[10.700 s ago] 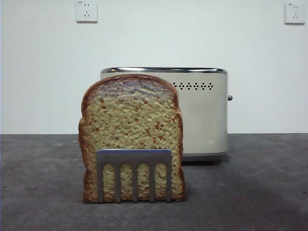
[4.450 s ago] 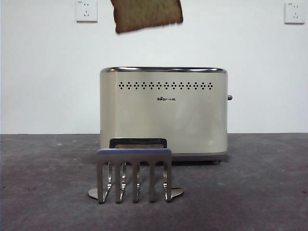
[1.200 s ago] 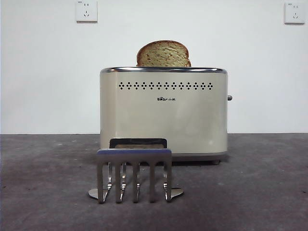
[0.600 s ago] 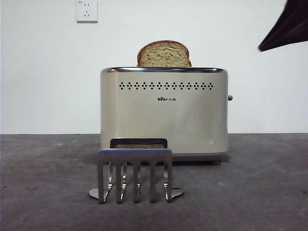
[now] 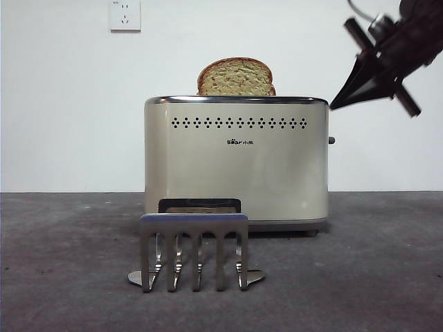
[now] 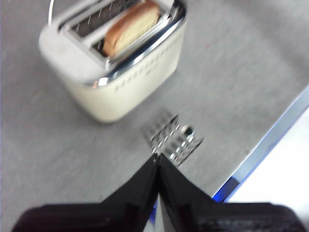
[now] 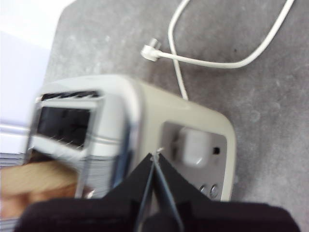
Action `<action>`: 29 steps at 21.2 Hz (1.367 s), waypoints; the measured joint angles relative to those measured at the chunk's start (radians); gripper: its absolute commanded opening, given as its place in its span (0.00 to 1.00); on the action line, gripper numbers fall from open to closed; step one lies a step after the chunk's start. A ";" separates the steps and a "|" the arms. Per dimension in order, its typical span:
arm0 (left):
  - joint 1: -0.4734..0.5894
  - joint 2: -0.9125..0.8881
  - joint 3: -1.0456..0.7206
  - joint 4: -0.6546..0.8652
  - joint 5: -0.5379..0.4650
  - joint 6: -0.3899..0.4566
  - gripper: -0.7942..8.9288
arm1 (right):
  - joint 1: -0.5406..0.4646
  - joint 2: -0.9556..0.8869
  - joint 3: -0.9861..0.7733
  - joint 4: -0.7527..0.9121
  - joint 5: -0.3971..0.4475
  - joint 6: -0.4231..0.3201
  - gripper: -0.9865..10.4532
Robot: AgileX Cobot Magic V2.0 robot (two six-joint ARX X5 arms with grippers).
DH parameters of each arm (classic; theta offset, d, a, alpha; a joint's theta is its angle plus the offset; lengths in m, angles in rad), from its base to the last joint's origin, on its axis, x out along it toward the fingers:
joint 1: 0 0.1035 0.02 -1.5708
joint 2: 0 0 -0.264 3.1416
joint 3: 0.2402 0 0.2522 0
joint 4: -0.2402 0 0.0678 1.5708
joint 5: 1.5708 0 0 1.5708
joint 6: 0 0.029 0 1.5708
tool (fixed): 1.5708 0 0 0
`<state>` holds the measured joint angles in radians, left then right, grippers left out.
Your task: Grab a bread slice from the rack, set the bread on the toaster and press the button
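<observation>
Bread slice (image 5: 236, 77) sits in the toaster (image 5: 235, 166) slot; we have the right claw (image 5: 344, 102) pinched shut, above the button (image 5: 331, 140) side, lever below its tips. Left claw (image 6: 157, 159) closed, farther off.

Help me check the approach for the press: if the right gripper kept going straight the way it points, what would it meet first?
Probably the toaster: the right gripper, shut, aims at its narrow end near the raised lever block. Depth is unclear.
</observation>
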<state>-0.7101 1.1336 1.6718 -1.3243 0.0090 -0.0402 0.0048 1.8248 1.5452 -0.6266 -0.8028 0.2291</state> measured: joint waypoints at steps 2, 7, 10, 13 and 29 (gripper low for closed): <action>0.000 -0.048 -0.075 0.000 -0.044 -0.030 0.07 | 0.000 0.049 0.036 -0.008 -0.002 0.000 0.08; 0.000 -0.107 -0.159 0.000 -0.103 -0.092 0.07 | 0.000 0.097 0.050 -0.025 -0.006 0.000 0.08; 0.000 -0.108 -0.159 0.001 -0.105 -0.103 0.07 | 0.000 0.132 0.050 -0.034 -0.009 0.000 0.08; 0.000 -0.109 -0.159 0.001 -0.105 -0.103 0.07 | 0.001 0.138 0.051 -0.032 -0.004 0.000 0.08; 0.000 -0.115 -0.159 0.001 -0.106 -0.103 0.07 | -0.001 0.246 0.071 -0.053 -0.009 0.000 0.08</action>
<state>-0.7097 1.0183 1.5124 -1.3235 -0.0971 -0.1432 0.0040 2.0712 1.6157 -0.6800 -0.8120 0.2295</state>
